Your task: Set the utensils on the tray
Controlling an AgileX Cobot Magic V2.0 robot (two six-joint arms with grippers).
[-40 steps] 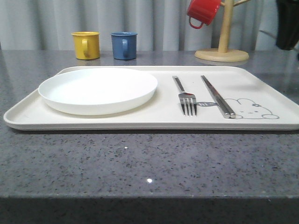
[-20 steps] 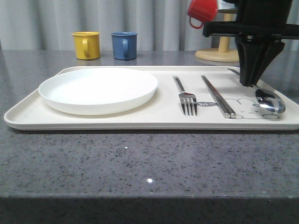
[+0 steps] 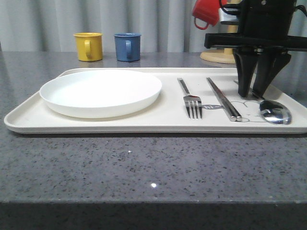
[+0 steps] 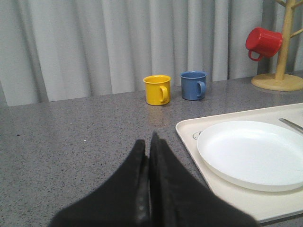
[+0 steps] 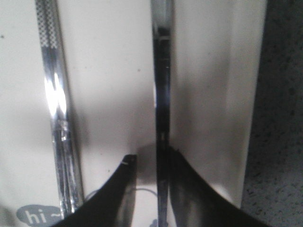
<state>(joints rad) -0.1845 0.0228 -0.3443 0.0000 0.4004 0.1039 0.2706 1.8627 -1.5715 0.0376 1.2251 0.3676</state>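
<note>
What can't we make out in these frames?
- Spoon handle: in the front view the right gripper stands in front of it; the bowl shows.
- Whether the right gripper's fingers touch the handle: right wrist view, blurred and shadowed.
- Tray right end: cut by the front view's edge.
- Rabbit drawing: front view, partly behind gripper and spoon.
- Mug stand: front view, mostly behind the arm.
</note>
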